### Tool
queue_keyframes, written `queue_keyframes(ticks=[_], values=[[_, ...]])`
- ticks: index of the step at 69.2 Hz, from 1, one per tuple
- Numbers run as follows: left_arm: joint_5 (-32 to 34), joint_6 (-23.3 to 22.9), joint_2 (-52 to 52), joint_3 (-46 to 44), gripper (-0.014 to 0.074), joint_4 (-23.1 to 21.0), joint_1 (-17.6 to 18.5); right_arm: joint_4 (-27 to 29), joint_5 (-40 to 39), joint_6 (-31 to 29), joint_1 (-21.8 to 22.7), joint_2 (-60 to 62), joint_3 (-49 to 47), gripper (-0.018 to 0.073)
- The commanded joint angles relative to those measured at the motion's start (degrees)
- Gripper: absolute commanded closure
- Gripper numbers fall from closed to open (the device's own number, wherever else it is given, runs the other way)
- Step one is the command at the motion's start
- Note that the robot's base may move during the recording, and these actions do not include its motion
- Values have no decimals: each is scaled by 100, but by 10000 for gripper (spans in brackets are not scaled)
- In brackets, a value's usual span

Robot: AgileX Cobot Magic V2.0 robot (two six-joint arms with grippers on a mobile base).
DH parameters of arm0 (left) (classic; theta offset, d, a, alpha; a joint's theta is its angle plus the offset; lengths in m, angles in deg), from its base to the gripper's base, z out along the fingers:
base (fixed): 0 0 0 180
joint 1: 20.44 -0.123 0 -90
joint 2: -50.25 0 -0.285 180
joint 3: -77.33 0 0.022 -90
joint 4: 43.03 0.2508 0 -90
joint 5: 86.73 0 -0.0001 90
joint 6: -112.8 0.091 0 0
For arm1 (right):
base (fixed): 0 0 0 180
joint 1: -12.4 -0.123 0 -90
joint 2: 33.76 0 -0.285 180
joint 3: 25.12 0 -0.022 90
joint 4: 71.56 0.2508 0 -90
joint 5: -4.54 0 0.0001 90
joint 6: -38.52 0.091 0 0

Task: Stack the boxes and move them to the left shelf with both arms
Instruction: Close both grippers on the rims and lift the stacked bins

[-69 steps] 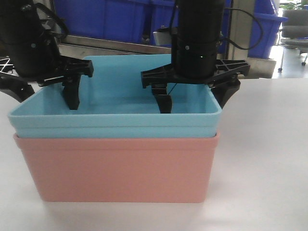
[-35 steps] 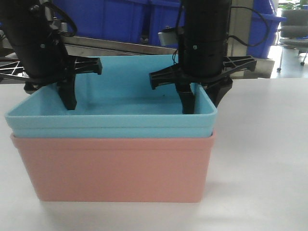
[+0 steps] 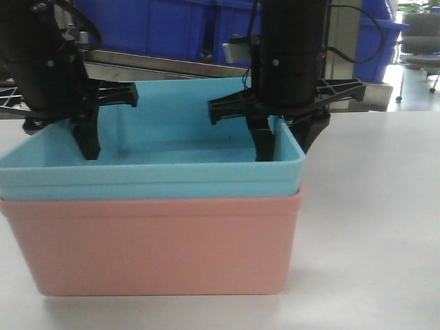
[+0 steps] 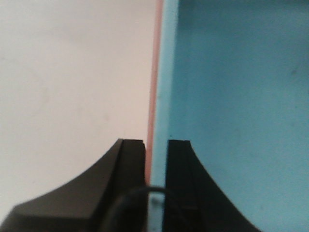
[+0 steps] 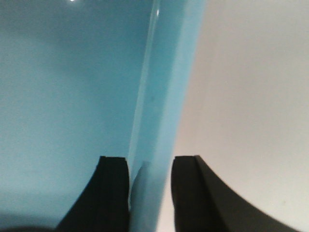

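Observation:
The light blue box [image 3: 151, 175] sits nested inside the salmon-pink box [image 3: 158, 240] on the white table [image 3: 371, 206]. My left gripper [image 3: 65, 137] straddles the stack's left wall, one finger inside the blue box, one outside. In the left wrist view its jaws [image 4: 155, 159] are pressed on the blue and pink rims. My right gripper [image 3: 287, 141] straddles the right wall. In the right wrist view [image 5: 150, 169] its jaws stand close on either side of the blue rim [image 5: 159, 96].
A steel shelf bar [image 3: 172, 65] runs behind the boxes, with large dark blue bins [image 3: 172, 24] above it and one at the back right [image 3: 378, 41]. Bare white table lies to the right of the stack.
My right jaws have narrowed onto the right wall. The stacked boxes have shifted left with both grippers and now look larger in the front view.

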Motion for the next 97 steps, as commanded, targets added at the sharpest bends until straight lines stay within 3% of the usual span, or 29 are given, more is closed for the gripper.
queue_keyframes(ticks=[1,17,26,35,51,69,97], values=[[-11,-45,855,-165,606,64,-4,-295,-19,95,25,730,-168,508],[-366,-45,1971,-165,606,27,19,-729,115,456,10,1721,-168,508],[-781,-98,2424,-165,606,27,231,-832,154,456,-91,2194,-140,508],[-1054,-585,2804,-165,605,192,595,-1105,232,609,-457,2559,-22,506],[-1108,-1204,3171,-165,605,378,1494,-1952,521,1392,-1406,2993,234,506],[-1059,-2051,2910,-165,605,1221,2302,-2262,367,1746,-1975,2859,234,506],[-550,-2190,2276,-165,605,1245,2445,-2226,239,1798,-1980,2557,238,506]])
